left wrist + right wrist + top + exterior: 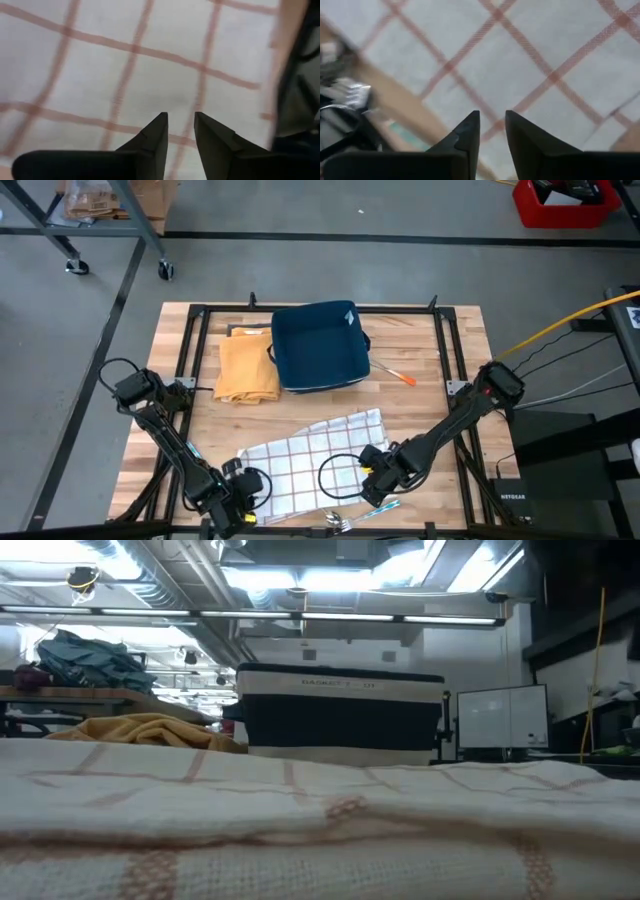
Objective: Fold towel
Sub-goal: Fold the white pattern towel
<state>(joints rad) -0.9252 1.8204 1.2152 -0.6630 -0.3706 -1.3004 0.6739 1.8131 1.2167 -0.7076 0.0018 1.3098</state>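
Soft, light, floppy towel [315, 452]. Best grabbed by near corners. Left gripper [180, 125] and right gripper [492, 122] just above cloth, fingers a little apart, holding nothing.

The checked towel [315, 455] is thin woven cloth with a matt weave, the yellow towel [248, 367] looks plush, and the tabletop [420, 395] is pale planked wood.

From overhead I get soft, even light with faint shadows. At table height, long ceiling strip lights [330, 580] glare white, and the white cotton towel with thin red checks [300, 830] smears out of focus up close. Both wrist feeds blur slightly.
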